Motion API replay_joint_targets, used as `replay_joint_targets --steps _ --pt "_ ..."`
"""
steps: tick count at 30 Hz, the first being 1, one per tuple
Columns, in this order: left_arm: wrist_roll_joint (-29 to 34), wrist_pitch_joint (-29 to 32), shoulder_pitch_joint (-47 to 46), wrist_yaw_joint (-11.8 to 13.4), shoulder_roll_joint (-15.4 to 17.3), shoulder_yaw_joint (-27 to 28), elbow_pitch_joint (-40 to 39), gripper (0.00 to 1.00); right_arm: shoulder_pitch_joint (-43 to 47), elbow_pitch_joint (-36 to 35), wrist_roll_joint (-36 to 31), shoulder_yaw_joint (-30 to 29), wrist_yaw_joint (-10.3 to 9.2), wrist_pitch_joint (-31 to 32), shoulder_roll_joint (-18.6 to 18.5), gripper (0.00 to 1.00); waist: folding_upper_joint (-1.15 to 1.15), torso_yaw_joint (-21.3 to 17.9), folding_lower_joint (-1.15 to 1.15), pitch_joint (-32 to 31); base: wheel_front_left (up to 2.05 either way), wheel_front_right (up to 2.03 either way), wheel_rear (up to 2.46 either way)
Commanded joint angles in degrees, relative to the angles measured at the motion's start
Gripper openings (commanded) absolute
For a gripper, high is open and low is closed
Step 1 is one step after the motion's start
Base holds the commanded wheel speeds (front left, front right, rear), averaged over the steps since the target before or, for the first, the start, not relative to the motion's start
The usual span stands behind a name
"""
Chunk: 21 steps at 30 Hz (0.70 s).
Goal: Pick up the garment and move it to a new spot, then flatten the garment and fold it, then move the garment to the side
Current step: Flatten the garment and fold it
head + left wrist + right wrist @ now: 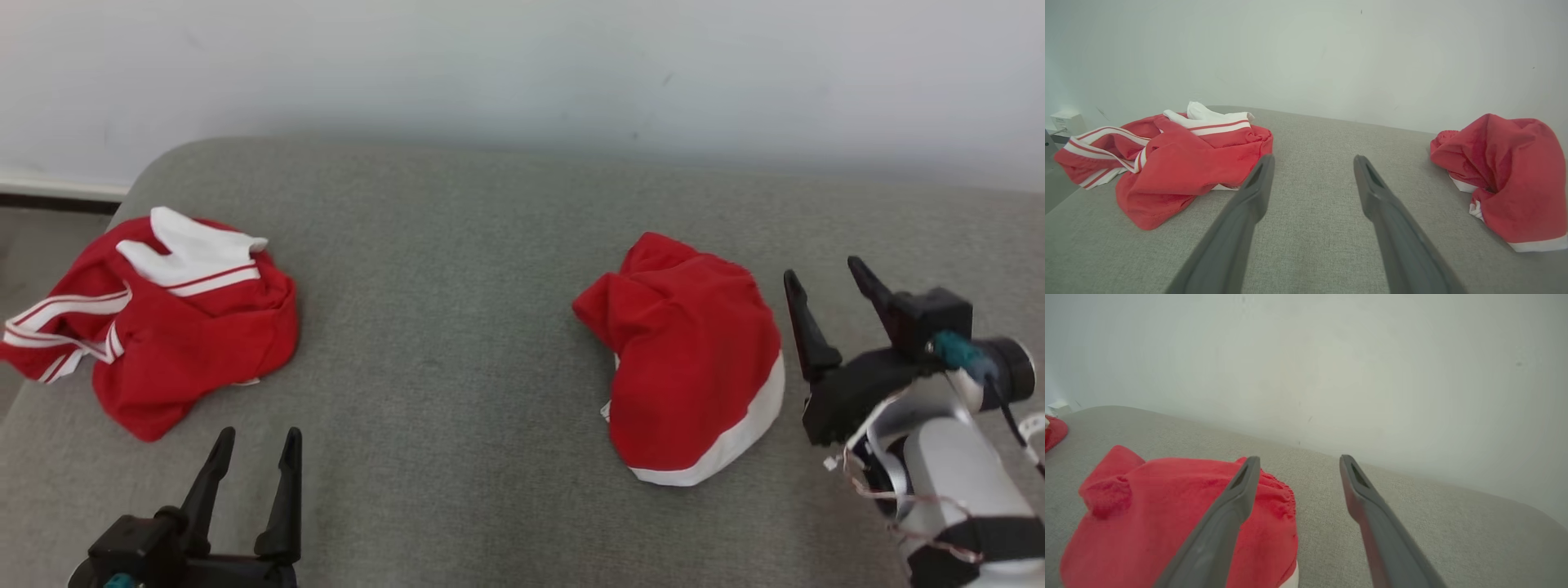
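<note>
The red garment with the white hem (694, 367) lies crumpled in a mound on the grey cushioned surface (457, 327), white band along its near edge, and I take everything from it. My right fingers (807, 327) stand wide apart just to its right, close beside the cloth but apart from it, holding nothing; along them I see the mound (1167, 506) low and to the left, one finger (1231, 506) crossing in front of it. My left fingers (286, 490) are well to its left and nearer to me, also spread wide and empty, with bare grey fabric between them (1249, 200) and the garment (1511, 175). Farther left still, by the rounded corner, lies a second red garment with white stripes (188, 343), bunched too. Behind the mound rises a pale wall (522, 65).
</note>
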Motion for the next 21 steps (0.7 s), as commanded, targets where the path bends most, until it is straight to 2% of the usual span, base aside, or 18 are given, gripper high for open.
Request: replay_joint_targets --steps 1,10,17,18,19,21 --pt "0.4 -0.1 -1.1 -0.5 -0.7 0.2 0.6 1.0 -2.8 3.6 0.5 0.5 -0.12 0.2 -1.1 1.0 0.0 2.9 -0.01 2.8 0.0 0.0 0.0" --pt "2.1 -0.1 -3.5 -3.1 -3.4 1.0 3.0 1.0 -11.8 24.2 3.4 1.2 -0.12 -1.3 -2.4 1.0 0.0 6.1 -0.01 5.3 0.0 0.0 0.0" --pt "3.2 -0.1 -4.2 -4.5 -4.8 2.2 4.5 1.0 -12.8 35.1 6.8 3.4 -0.12 -4.2 0.3 1.0 0.0 6.3 -0.01 6.0 0.0 0.0 0.0" --pt "3.3 -0.1 -4.2 -4.6 -4.8 2.5 4.6 1.0 -12.8 36.0 7.4 4.0 -0.12 -4.6 0.9 0.57 0.0 6.1 -0.01 6.0 0.0 0.0 0.0" --pt "3.5 -0.1 -4.2 -4.7 -4.9 2.6 4.7 1.0 -12.9 36.9 7.9 4.5 -0.12 -5.2 1.2 0.0 0.0 5.8 -0.01 5.9 0.0 0.0 0.0" --pt "3.9 -0.1 -4.4 -5.0 -5.1 2.9 5.0 1.0 -13.2 37.8 8.7 5.4 -0.12 -7.0 1.5 0.0 0.0 5.2 -0.01 5.7 0.0 0.0 0.0"
